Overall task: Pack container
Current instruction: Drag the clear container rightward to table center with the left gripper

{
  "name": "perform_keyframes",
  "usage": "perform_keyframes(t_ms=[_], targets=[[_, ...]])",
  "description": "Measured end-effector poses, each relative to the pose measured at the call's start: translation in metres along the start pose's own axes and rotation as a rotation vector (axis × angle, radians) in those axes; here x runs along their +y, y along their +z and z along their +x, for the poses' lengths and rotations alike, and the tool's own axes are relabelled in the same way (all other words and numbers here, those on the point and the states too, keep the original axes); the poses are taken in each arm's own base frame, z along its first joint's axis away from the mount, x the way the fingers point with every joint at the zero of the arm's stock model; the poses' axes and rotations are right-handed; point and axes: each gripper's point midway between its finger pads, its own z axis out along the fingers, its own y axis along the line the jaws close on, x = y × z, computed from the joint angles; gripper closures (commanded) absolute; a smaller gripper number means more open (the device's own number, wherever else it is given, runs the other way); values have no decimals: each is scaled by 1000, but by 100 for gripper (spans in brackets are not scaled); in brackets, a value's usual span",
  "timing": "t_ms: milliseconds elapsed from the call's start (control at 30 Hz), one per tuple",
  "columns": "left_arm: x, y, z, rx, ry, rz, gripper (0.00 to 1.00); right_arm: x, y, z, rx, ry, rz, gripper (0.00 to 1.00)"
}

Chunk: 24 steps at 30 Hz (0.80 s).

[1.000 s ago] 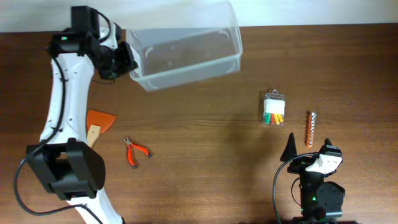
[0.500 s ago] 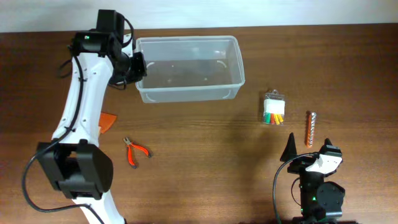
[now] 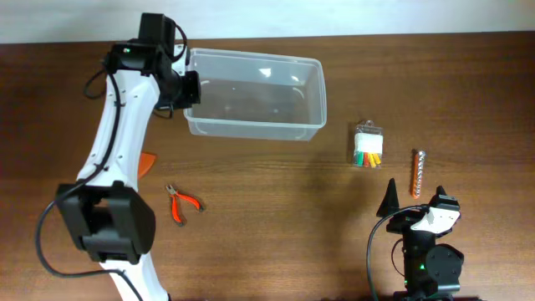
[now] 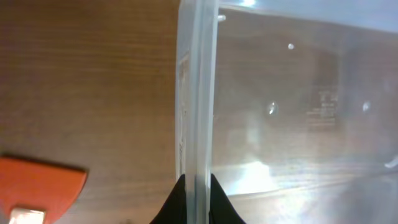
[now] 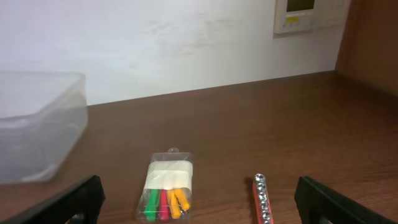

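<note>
Clear plastic, nothing inside: the container [image 3: 255, 96] holds no items, so I judge packing has not begun. It lies at the far side of the table [image 3: 276, 226], left of centre, with its long sides running left to right. I cannot tell whether its base rests flat on the wood or is lifted slightly at the held end.

Items outside the container, all on the table:
- packet [image 3: 368, 146] of coloured pieces, right of the container and apart from it;
- metal strip [image 3: 418, 171], just right of the packet;
- pliers [image 3: 182, 203] with orange handles, near and left;
- orange scraper [image 3: 147, 161], left, partly hidden under the left arm.

I judge this the positioning step; the loading is all left to do.

Left arm: it reaches from the near-left base to the far side, wrist turned towards the right. The left gripper [image 3: 185, 90] is at the container's left short wall, and the left wrist view shows its fingers clamped on that wall, one on each side of the rim.

Right arm: folded at its near-right base. The right gripper [image 3: 415, 205] points towards the far side with its fingers wide apart, holding nothing; the packet and strip lie just beyond it.
</note>
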Motion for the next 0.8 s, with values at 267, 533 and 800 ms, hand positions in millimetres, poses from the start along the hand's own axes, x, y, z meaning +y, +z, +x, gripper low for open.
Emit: perform_keyframes(t_ms=[267,533,800], targets=[[4,45,22,73,13,-4,98,0,0,0,0,1,0,1],[6,68,46,131,6,-4,98,0,0,0,0,0,0,1],[8,79,60,166,-15,-3,98,0,0,0,0,0,0,1]])
